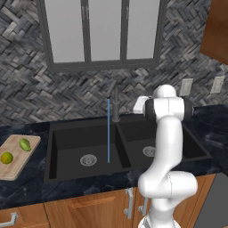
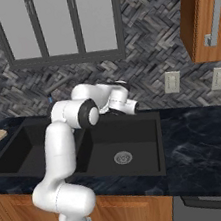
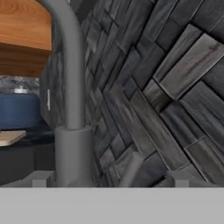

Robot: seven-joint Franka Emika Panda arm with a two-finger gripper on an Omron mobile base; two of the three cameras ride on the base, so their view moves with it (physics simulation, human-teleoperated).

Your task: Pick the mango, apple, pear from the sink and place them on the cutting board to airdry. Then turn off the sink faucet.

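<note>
Faucet post (image 3: 73,155) stands close before the hand camera, its spout curving up past the herringbone wall (image 3: 166,87). Gripper (image 3: 107,179) fingertips sit far apart (jaws wide, nothing between them). From the left base view, a thin blue water stream (image 1: 108,129) falls from the sink faucet (image 1: 115,103) into the left basin of the black sink (image 1: 89,147). Cutting board (image 1: 15,158) lies left of the sink, carrying a green elongated fruit (image 1: 24,144) and a yellow-green round fruit (image 1: 6,157).
</note>
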